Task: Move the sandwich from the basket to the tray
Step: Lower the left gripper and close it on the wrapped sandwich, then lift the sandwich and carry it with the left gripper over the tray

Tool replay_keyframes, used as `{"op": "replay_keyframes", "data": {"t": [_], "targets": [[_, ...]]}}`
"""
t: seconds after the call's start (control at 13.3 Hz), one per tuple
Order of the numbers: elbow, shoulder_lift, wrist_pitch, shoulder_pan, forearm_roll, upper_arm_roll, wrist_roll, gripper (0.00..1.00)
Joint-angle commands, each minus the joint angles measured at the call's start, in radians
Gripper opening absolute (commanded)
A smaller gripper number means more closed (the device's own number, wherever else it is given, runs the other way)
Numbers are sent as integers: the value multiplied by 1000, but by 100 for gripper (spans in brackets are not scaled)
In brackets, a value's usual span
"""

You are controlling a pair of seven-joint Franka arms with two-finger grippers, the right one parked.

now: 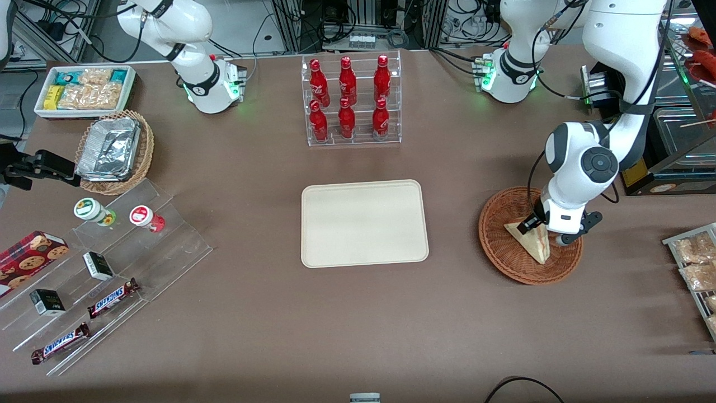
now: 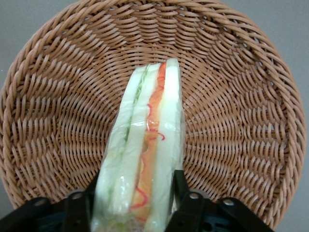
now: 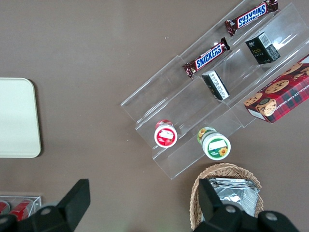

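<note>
- The gripper (image 1: 541,230) is down inside the basket (image 1: 498,246), at the working arm's end of the table.
- Its fingers (image 2: 179,193) stand one on each flat face of the sandwich (image 1: 532,239), closed against the wrap, so the wedge is pinched between them.
- In the wrist view the sandwich (image 2: 145,154) stands on edge, cut side toward the camera: pale bread outside, a green layer along one slice, orange and red strips down the middle.
- The wedge is in the basket (image 2: 58,96), its point reaching toward the middle of the woven floor; whether its lower edge touches the wicker I cannot tell.
- In the front view the sandwich sits in the half of the basket toward the working arm, partly covered by the arm's white wrist.
- The tray (image 1: 364,224) lies flat near the table's middle, well apart from the basket toward the parked arm, with nothing on it.
- A clear rack of red bottles (image 1: 348,95) stands farther from the front camera than the tray.
- Toward the parked arm's end, well apart from the tray, are a tan basket of foil trays (image 1: 112,148), a white bin of snacks (image 1: 84,89), and a clear stepped stand (image 1: 100,280) with two Snickers bars (image 1: 112,298), small boxes and two round tubs.
</note>
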Motion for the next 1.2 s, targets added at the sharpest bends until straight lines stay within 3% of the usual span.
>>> {"op": "replay_keyframes", "data": {"t": [0.0, 0.23, 0.75, 1.13], "targets": [[26, 13, 6, -7, -4, 1, -30, 0], [70, 2, -58, -13, 1, -1, -29, 0], [461, -26, -610, -105, 21, -2, -21, 0], [618, 8, -649, -242, 12, -4, -30, 0]]}}
